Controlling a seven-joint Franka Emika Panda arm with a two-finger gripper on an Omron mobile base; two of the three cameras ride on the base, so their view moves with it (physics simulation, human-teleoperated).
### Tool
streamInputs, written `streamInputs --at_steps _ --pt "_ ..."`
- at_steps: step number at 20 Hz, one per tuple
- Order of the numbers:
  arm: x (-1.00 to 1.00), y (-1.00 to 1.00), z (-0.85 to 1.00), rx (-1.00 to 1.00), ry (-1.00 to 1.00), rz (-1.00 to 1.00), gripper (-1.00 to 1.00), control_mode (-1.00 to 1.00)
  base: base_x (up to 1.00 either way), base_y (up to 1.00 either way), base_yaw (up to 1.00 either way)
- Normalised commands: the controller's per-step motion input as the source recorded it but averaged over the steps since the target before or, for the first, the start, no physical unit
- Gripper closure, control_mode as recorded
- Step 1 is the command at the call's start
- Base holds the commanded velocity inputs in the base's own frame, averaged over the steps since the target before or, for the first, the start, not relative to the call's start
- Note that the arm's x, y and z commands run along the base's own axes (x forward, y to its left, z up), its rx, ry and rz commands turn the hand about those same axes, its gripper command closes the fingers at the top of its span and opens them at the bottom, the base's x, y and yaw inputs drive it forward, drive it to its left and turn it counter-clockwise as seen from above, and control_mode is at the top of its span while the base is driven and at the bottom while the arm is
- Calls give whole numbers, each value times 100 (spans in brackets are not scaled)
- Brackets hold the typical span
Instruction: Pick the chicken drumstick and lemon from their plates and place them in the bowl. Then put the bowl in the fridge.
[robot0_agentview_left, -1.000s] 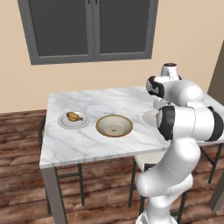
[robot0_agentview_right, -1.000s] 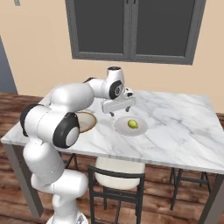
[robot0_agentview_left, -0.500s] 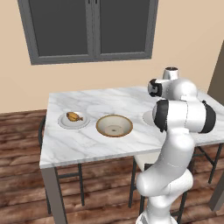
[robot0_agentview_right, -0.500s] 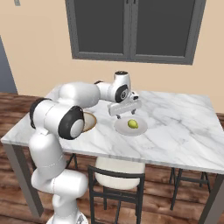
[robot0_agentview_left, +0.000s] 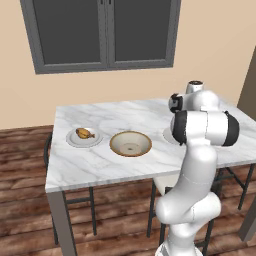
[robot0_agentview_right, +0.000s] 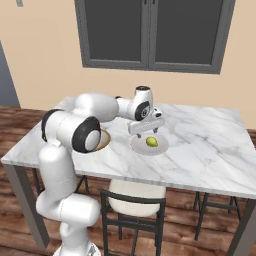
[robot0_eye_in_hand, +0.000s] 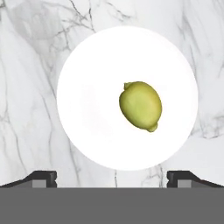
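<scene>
The yellow-green lemon (robot0_eye_in_hand: 141, 105) lies right of centre on a pale round plate (robot0_eye_in_hand: 92, 109). From the right base view, the lemon (robot0_agentview_right: 152, 142) and its plate (robot0_agentview_right: 140, 148) sit mid-table, with my gripper (robot0_agentview_right: 146, 132) hovering open just above them. Its fingertips (robot0_eye_in_hand: 42, 177) stand wide apart with nothing between them. The orange-brown drumstick (robot0_agentview_left: 85, 133) rests on the other plate (robot0_agentview_left: 75, 141) at the table's left. Between the two plates stands the tan-rimmed bowl (robot0_agentview_left: 130, 143), holding nothing. My arm hides most of the bowl (robot0_agentview_right: 105, 140) in the right base view.
The marble table (robot0_agentview_left: 105, 167) stands under a dark window (robot0_agentview_left: 105, 32). A dark chair with a pale seat (robot0_agentview_right: 131, 200) is tucked in at the near edge below the lemon plate. More chairs stand under the table's sides.
My hand has shifted a little further and now hangs over the lemon plate. The lemon, the drumstick and the bowl have not moved.
</scene>
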Motion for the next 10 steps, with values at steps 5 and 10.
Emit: streamInputs --at_steps 5,10 --pt "19 -7 -18 0 0 0 -100 -100 0 0 0" --pt "17 -4 -16 0 0 0 -100 -100 0 0 0"
